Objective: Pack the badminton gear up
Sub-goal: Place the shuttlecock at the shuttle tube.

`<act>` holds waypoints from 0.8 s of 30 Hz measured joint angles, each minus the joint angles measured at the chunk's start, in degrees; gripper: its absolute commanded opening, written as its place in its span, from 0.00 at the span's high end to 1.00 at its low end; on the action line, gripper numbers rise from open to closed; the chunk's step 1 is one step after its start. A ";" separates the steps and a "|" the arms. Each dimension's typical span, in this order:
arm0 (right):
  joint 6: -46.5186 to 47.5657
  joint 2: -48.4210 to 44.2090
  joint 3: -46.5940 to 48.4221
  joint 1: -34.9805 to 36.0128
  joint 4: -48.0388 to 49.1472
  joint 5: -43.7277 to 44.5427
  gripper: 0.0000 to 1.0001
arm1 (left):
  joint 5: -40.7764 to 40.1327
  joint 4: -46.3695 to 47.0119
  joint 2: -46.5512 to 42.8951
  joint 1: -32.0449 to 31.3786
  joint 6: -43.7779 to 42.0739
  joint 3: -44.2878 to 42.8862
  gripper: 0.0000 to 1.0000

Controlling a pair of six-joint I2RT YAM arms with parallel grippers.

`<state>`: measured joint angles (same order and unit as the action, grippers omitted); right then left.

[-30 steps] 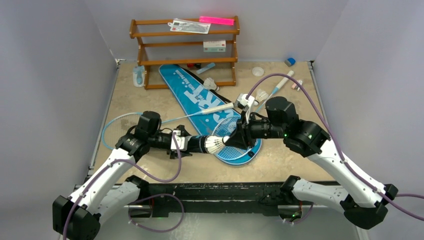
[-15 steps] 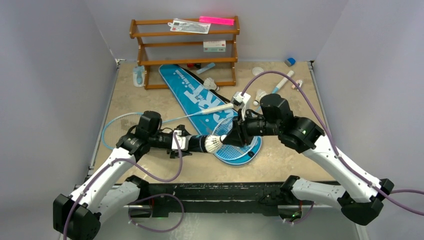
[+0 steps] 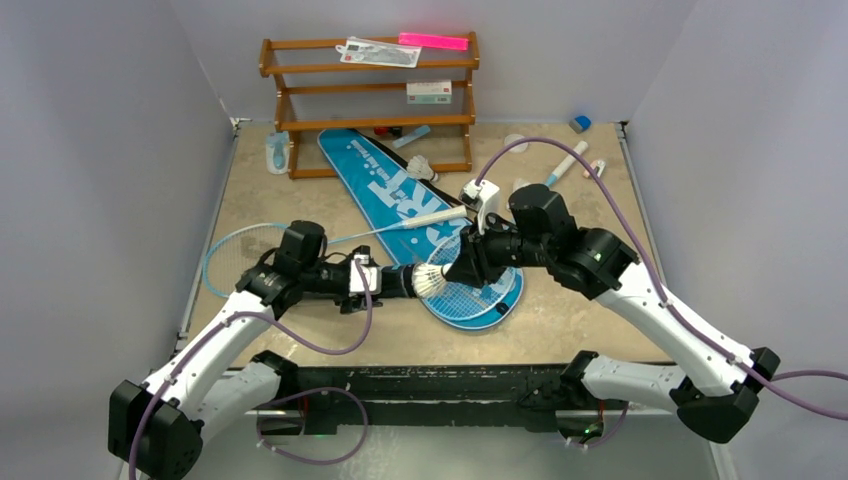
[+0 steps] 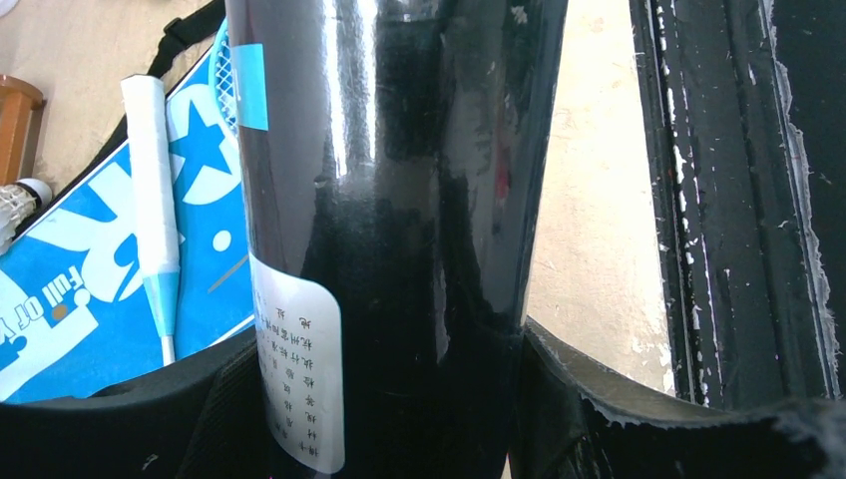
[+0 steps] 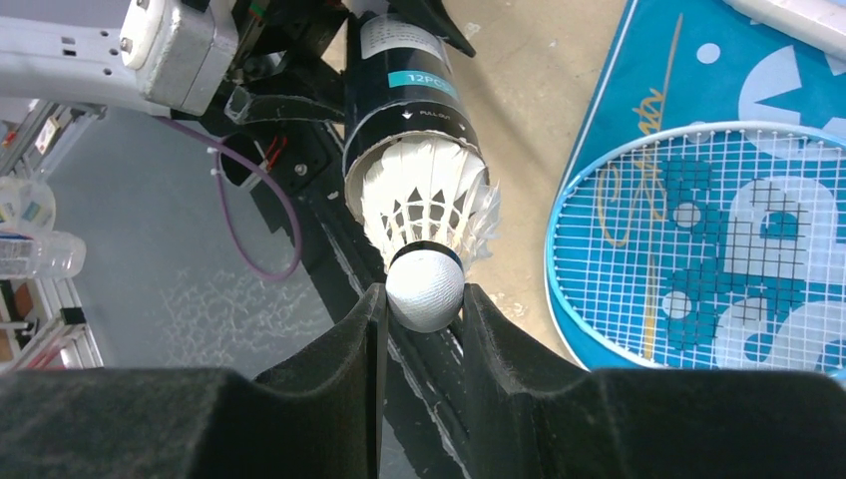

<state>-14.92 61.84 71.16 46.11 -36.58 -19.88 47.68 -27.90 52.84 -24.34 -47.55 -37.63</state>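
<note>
My left gripper is shut on the black cylinder tube, held level over the table; the tube fills the left wrist view between the jaws. My right gripper is shut on the round cork of a white feather shuttlecock, whose feathers sit partly inside the tube's open mouth. The blue bag lies beneath, with one racket head on it. A second racket's white handle crosses the bag. Another shuttlecock lies near the rack.
The brown wooden rack stands at the back, a pale-blue bottle to its left. Small items, among them a white cap and a blue block, lie at the back right. The black front rail runs along the table's front edge.
My right arm has swung left and slightly back, keeping the shuttlecock at the tube's mouth. The left arm has lowered the tube a little. Both grips are unchanged.
</note>
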 measured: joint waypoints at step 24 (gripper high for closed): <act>-0.20 2.64 0.44 0.00 1.42 3.87 0.88 | -2.71 0.83 2.40 0.00 3.82 -0.96 0.78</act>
<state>-15.11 64.49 71.59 46.11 -35.16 -16.01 44.97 -27.07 55.24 -24.34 -43.72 -38.59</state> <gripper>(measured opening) 0.317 0.648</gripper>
